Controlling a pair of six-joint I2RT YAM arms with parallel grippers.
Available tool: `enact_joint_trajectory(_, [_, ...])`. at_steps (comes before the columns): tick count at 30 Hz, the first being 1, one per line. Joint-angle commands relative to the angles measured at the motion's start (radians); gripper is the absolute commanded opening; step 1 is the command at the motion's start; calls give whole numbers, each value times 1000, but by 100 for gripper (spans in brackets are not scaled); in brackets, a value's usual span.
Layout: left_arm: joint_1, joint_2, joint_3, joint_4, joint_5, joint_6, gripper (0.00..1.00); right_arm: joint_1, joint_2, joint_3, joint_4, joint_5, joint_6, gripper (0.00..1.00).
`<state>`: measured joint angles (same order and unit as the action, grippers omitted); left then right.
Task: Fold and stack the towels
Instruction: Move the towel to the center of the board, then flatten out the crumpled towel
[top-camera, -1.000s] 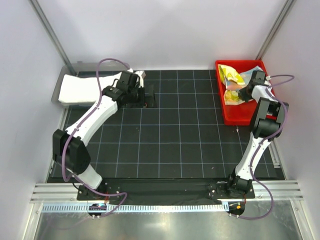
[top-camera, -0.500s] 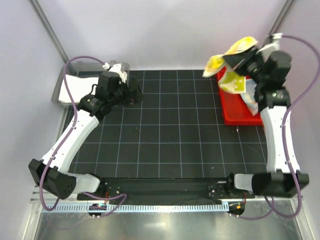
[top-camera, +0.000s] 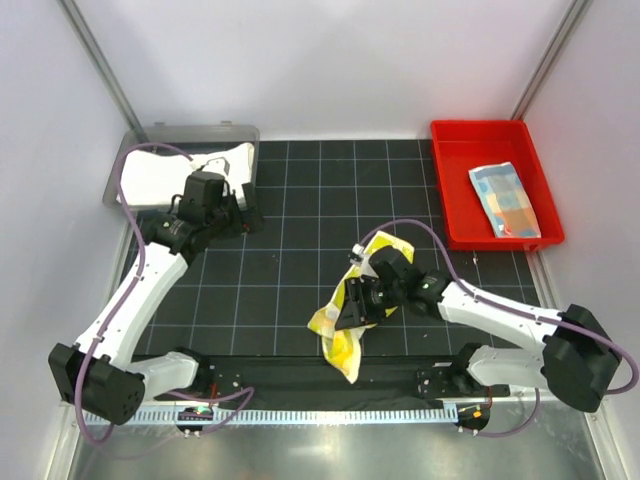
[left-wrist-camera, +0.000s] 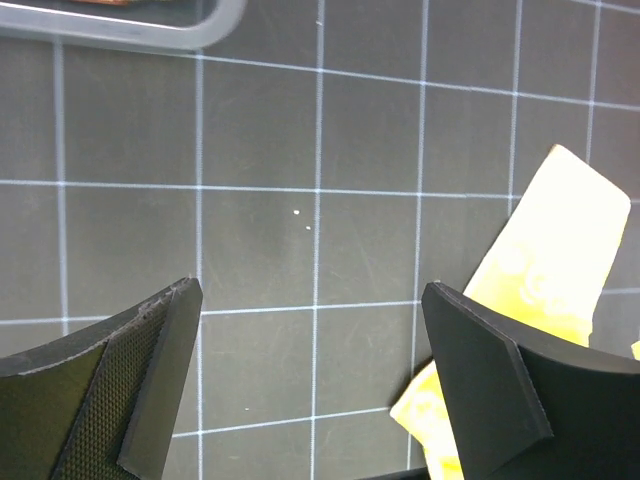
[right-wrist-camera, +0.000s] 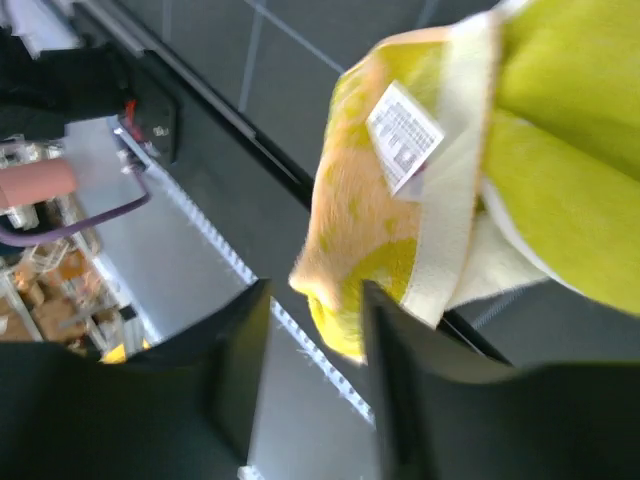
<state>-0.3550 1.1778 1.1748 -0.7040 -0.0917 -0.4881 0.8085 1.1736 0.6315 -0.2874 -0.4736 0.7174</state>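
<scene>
Surface: black worktop (top-camera: 300, 200), white grid lines.
Room: plain white walls (top-camera: 330, 60).
Yellow towel (top-camera: 340, 325): crumpled, label showing, bunched at right hand (right-wrist-camera: 315, 300).
Right hand: fingers slightly apart; grasping or released, cannot tell.
Left hand (left-wrist-camera: 310, 330): spread wide, empty.
White towel (top-camera: 160, 175): grey tray (top-camera: 190, 132), beyond left hand.
Blue towel (top-camera: 505, 198): folded, red bin (top-camera: 445, 200), well beyond right hand.

One towel (top-camera: 335, 330) front-centre on the mat (top-camera: 300, 250) — another towel (top-camera: 505, 198) in the bin (top-camera: 455, 215) right-rear, tray (top-camera: 180, 133) left-rear
</scene>
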Motion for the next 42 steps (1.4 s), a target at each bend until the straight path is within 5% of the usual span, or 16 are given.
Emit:
enact_joint_trajectory(1, [-1, -3, -15, 73, 88, 37, 95, 18, -69, 158, -95, 175, -70, 54])
enact_joint_trajectory(4, [-10, 71, -1, 135, 215, 16, 91, -24, -103, 296, -307, 574, -76, 64])
enact_joint_trajectory(7, [-51, 201, 38, 251, 282, -12, 88, -236, -106, 327, -329, 659, -91, 60])
enact_joint_trajectory(11, [-148, 437, 190, 294, 313, -38, 81, -478, -25, 306, -189, 597, -123, 52])
enact_joint_trajectory(13, [-154, 506, 216, 311, 342, -84, 80, -534, 131, 362, -138, 488, -200, 58])
enact_joint_trajectory(18, [-162, 474, 137, 386, 370, -99, 81, -580, 435, 554, -187, 266, -487, 71])
enact_joint_trajectory(27, [-160, 342, 6, 394, 391, -78, 83, -643, 814, 855, -415, 38, -777, 69])
enact_joint_trajectory(30, [-162, 338, -13, 400, 391, -52, 83, -646, 824, 856, -446, -61, -834, 55])
enact_joint_trajectory(35, [-139, 428, 22, 425, 475, -24, 83, -641, 795, 820, -398, -242, -787, 12])
enact_joint_trajectory(38, [-133, 491, 52, 464, 495, -27, 82, -625, 735, 763, -340, -281, -757, 1])
enact_joint_trajectory(42, [-133, 558, 60, 610, 616, 8, 83, -583, 638, 669, -233, -349, -696, 1])
